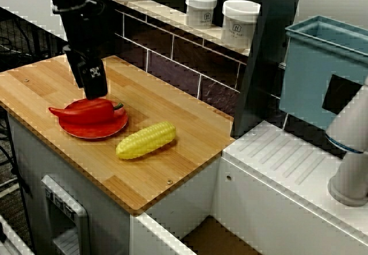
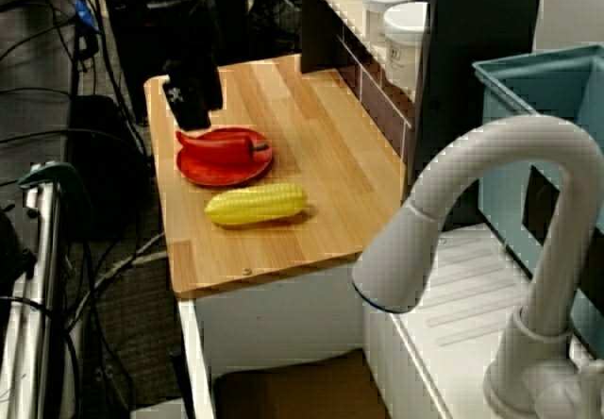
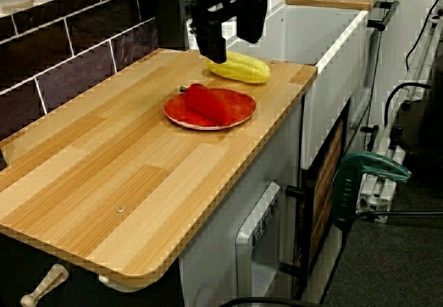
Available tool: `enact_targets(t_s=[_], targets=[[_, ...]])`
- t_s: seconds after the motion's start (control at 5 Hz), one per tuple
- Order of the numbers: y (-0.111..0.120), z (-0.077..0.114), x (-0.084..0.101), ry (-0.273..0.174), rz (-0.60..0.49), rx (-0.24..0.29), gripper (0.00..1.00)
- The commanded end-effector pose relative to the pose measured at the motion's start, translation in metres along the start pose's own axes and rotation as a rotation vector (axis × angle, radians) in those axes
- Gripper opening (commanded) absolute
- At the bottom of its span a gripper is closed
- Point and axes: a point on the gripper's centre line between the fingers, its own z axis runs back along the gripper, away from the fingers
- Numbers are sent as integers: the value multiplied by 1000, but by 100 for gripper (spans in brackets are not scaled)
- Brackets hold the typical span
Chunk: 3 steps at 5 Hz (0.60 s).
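dark fingers (image 1: 94, 81) hang just above the pepper (image 1: 86, 111) on its plate (image 1: 95, 130), left of frame; can't tell their gap.

Black pincer (image 3: 228, 41) above a red pepper (image 3: 208, 104) on a red plate (image 3: 242, 104), yellow corn (image 3: 242, 68) just beyond, wooden counter (image 3: 104, 162) beneath.

Red pepper (image 1: 86, 110) w/ green stem, on side atop red plate (image 1: 95, 131).

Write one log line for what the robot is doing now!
gripper: just above red pepper, opening unclear | red pepper: lying on red plate | corn: on wooden counter beside red plate
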Motion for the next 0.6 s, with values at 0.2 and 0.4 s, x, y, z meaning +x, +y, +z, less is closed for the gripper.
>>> enact_targets(t_s=[0.2, 0.4], targets=[[-46, -13, 23, -21, 101, 48, 100], [-51, -22, 34, 1, 136, 64, 100]])
